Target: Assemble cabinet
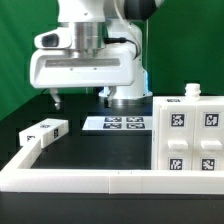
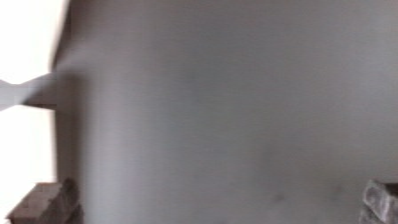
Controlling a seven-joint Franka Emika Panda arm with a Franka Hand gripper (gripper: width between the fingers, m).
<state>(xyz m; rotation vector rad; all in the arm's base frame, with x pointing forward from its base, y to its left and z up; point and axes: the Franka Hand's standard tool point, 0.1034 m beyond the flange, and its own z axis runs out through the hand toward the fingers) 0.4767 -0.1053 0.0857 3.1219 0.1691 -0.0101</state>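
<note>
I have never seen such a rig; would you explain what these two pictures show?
The white machine is a robot arm. Its two-finger gripper hangs open above the black table, holding nothing. One picture comes from a camera off the arm; the blurry one from a camera on the wrist, showing the fingertips apart. On the table lie cabinet parts: a large tagged box on the exterior view's right, a small bar on its left. The flat marker board between them belongs to the rig.

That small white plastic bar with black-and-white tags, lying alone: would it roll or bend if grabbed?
The small white plastic bar probably stays stiff: it looks blocky and moulded. Its flat faces and square edges suggest sliding, not rolling. Being small, it is likely light.
</note>
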